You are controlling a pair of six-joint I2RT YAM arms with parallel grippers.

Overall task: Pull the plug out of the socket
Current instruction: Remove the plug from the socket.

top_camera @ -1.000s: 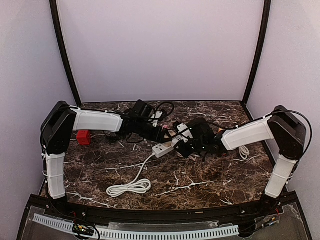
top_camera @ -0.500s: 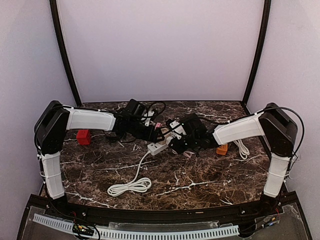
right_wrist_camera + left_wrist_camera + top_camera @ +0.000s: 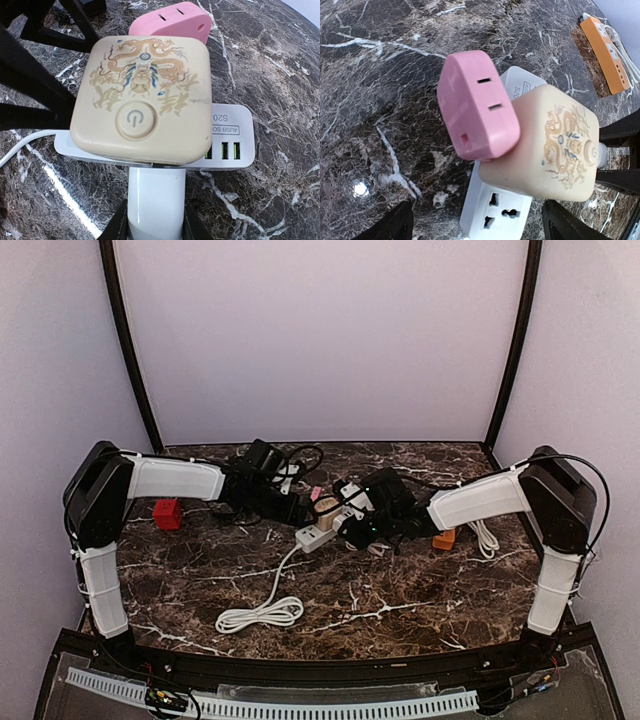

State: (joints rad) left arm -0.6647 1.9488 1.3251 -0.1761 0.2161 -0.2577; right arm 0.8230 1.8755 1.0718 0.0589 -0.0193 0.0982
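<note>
Cream plastic fills both my wrist views: the cream plug block sits on the white power strip, with a pink adapter against one side. The cluster lies midway between the left and right edges of the marble surface, somewhat nearer the far edge. Within the last second my left gripper has gone from part-closed to widely spread; its fingers now stand either side of the strip, touching nothing I can see, and that arm has drawn back a little toward the left edge. My right arm has swung inward, uncovering an orange block near the right edge. My right gripper keeps the same narrow pinch on the white stub jutting from the cream block. The whole cluster has slid slightly left. I judge the plug still seated. With my left hold released, nothing braces the strip, so a pull now would likely drag everything along.
</note>
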